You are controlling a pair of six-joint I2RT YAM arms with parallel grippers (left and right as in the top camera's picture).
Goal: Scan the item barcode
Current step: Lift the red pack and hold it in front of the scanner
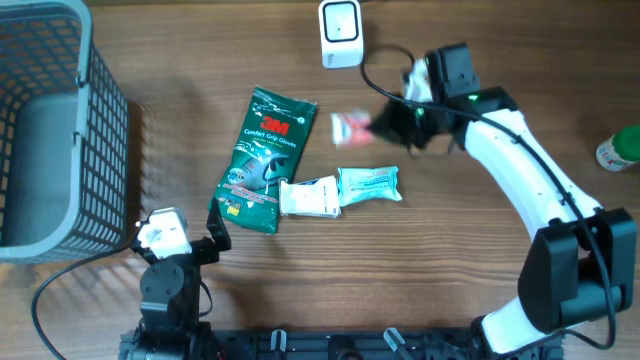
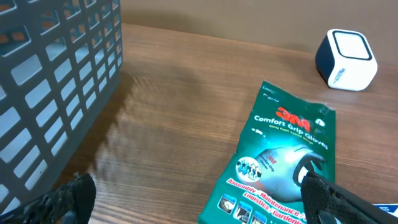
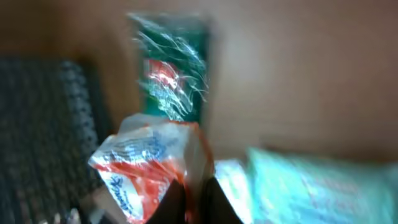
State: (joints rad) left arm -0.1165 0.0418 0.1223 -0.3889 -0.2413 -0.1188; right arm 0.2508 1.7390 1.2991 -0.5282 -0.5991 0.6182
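Hanging from the right hand, the red-and-white packet is pinched by one edge between fingers that are closed tight on it. It looks smeared in both the overhead and the right wrist view, so no print or barcode on it can be read. From above, the packet lies just below and slightly right of the white scanner, which stands near the far edge of the worktop; the two are close but apart. A black cable loops from the scanner side toward the right arm.

Below the held packet, three more items lie flat on the wood. A green 3M glove pack lies tilted, with its lower end toward the left arm. A small white packet touches its lower right edge, and a teal packet sits just beside that, the two meeting end to end.

Further out, a grey mesh basket fills the left edge, well apart from the items. The left hand is raised near the front, fingers spread wide with nothing between them, pointing toward the glove pack. A green-capped bottle is cut off at the right border.
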